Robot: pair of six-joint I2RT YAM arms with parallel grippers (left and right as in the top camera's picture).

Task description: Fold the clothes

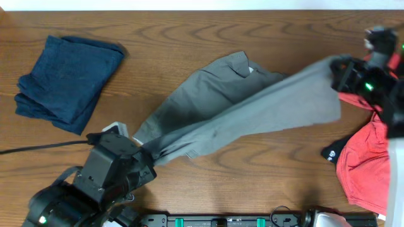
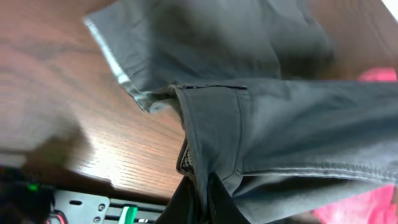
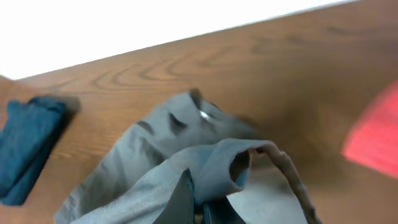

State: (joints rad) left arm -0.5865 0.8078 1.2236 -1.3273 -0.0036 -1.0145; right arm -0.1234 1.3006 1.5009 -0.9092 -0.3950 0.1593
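Grey trousers (image 1: 233, 104) stretch across the middle of the table between my two grippers. My left gripper (image 1: 146, 154) is shut on one end of the trousers at the front left; the left wrist view shows the fabric (image 2: 280, 124) pinched in the jaws (image 2: 202, 199). My right gripper (image 1: 341, 66) is shut on the other end at the far right and holds it above the table; the right wrist view shows cloth (image 3: 186, 168) folded over the jaws (image 3: 200, 202). The far part of the trousers lies flat on the wood.
A folded dark blue garment (image 1: 66, 79) lies at the back left. A red garment (image 1: 369, 157) with a black patch lies at the right edge, under the right arm. A black cable (image 1: 38, 148) runs along the front left.
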